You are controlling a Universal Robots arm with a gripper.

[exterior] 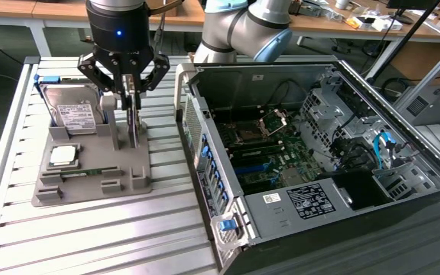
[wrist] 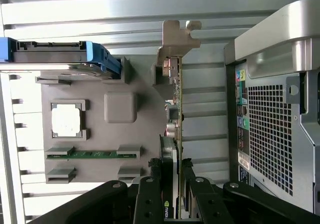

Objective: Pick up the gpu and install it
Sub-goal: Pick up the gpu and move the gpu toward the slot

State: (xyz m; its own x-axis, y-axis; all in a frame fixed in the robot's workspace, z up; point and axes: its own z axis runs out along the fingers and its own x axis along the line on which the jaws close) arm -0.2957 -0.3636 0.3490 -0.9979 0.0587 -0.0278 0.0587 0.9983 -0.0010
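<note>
The gpu (exterior: 132, 123) is a thin black card standing on edge in a slot of the grey holder (exterior: 90, 192). In the wrist view the gpu (wrist: 175, 129) appears edge-on, with its silver bracket (wrist: 177, 36) at the far end. My gripper (exterior: 130, 97) hangs straight above the holder with its black fingers shut on the card's upper edge. In the wrist view my gripper (wrist: 171, 181) has one finger pressed against each face of the card. The card's lower edge still looks level with the holder.
The holder (wrist: 145, 108) also carries a hard drive (exterior: 75, 112) in a blue frame, a processor chip (exterior: 62, 154) and a green memory stick (exterior: 82, 172). An open computer case (exterior: 197, 149) lies at the exterior view's right, its motherboard (exterior: 258, 149) exposed. All of it rests on a slatted metal table (exterior: 90, 240).
</note>
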